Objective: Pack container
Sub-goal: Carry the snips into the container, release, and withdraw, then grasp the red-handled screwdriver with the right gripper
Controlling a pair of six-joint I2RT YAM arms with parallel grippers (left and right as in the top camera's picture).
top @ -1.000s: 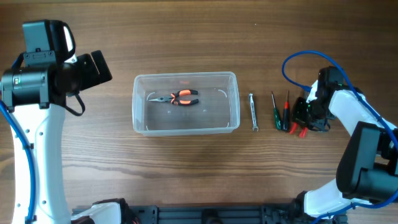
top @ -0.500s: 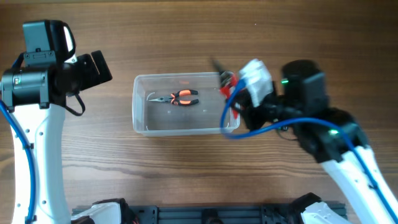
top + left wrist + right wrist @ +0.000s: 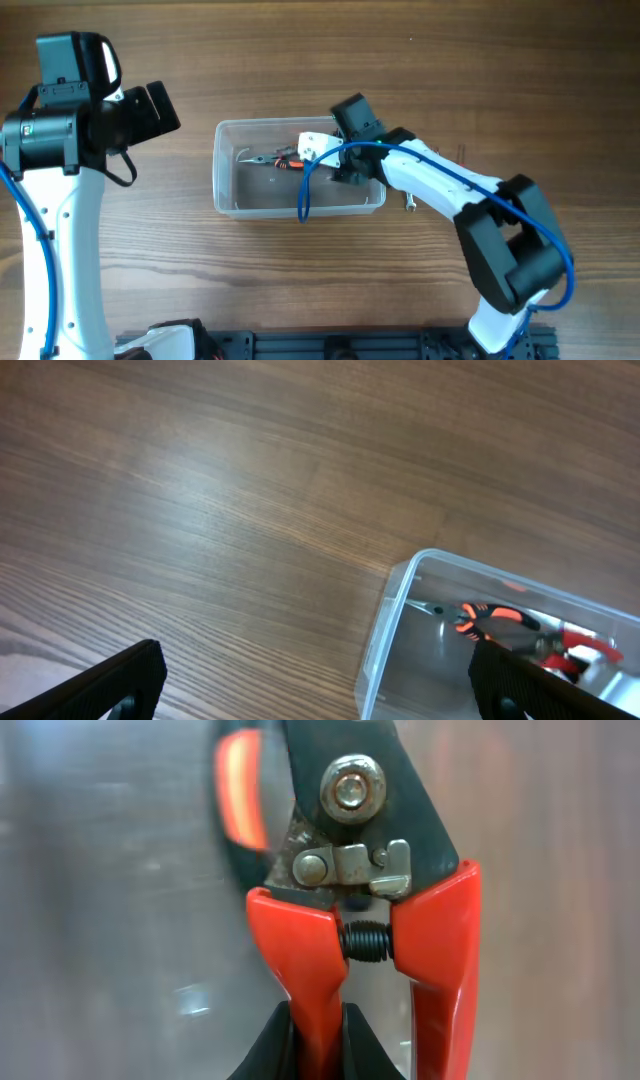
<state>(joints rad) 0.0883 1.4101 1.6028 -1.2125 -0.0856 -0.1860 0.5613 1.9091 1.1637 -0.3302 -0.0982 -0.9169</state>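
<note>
The clear plastic container (image 3: 222,190) sits mid-table, with orange-handled pliers (image 3: 280,158) lying inside. My right gripper (image 3: 330,158) reaches into its right half, shut on one red handle of a spring-loaded cutter (image 3: 350,870); the wrist view shows the fingers (image 3: 318,1040) pinching that handle over the container floor. My left gripper (image 3: 155,108) is open and empty, held left of the container. In the left wrist view its fingers (image 3: 320,690) frame the container's corner (image 3: 400,590), with the pliers (image 3: 490,620) and the red cutter (image 3: 585,645) seen through the open top.
A small metal wrench (image 3: 409,202) lies on the wood just right of the container, mostly hidden under my right arm. A thin screwdriver tip (image 3: 461,152) shows beyond the arm. A blue cable (image 3: 305,195) loops over the container's front wall.
My right arm has swung left from the tool row, carrying the red cutter over the container's right rim and down into it. The left arm has not moved.
</note>
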